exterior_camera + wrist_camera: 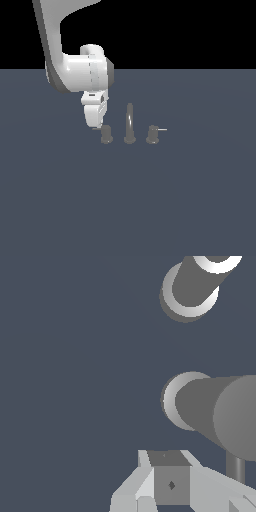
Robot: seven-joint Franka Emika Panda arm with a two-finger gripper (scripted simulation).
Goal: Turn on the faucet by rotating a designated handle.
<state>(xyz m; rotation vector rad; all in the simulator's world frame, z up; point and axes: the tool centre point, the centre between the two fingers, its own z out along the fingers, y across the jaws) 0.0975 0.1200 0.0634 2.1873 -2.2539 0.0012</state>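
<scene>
The gripper (172, 486) fills the near edge of the wrist view; whether its jaws stand apart or closed cannot be told, nor whether it holds anything. Just beyond it is the handle (106, 135), its thin lever pin (235, 468) beside the fingers. The faucet (129, 125) stands mid-floor (125, 200), spout between the handle and the twin knob (153, 135) on the exterior view's right.
</scene>
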